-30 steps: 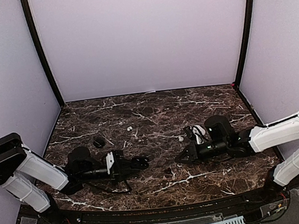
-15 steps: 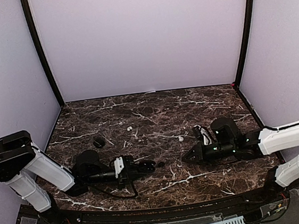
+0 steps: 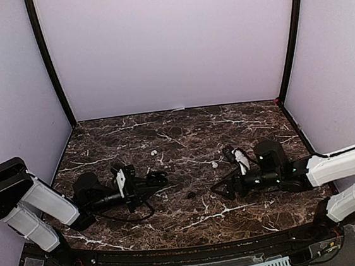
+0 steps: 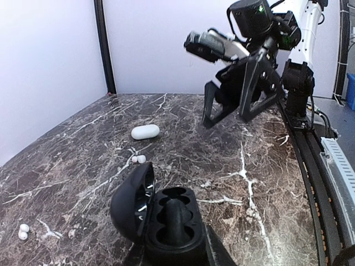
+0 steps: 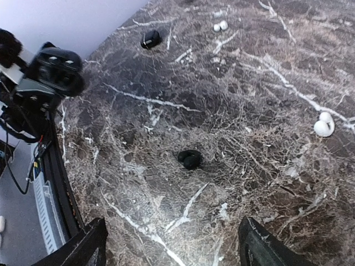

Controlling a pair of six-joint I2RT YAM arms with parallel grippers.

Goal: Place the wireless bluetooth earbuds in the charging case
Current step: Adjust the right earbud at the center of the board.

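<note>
My left gripper (image 3: 155,178) is shut on a black charging case (image 4: 169,219), held with its lid swung open to the left and both wells showing dark. One black earbud (image 5: 189,159) lies on the marble (image 3: 190,195), apart from both grippers. My right gripper (image 5: 176,241) hovers over the table just short of it, jaws wide open and empty. White earbuds lie at two spots: a pair behind and right of the black one, and another pair (image 4: 138,159) beyond the case.
A closed white oval case (image 4: 145,132) rests farther back on the marble table (image 3: 183,129), close to the right arm (image 3: 333,164). A small black object (image 5: 150,39) lies near the left arm. Purple walls enclose the table on three sides.
My right gripper has opened wide and pulled back slightly. My left gripper has drawn back to the left and away from the near edge with the open case. The black earbud stays on the table.
</note>
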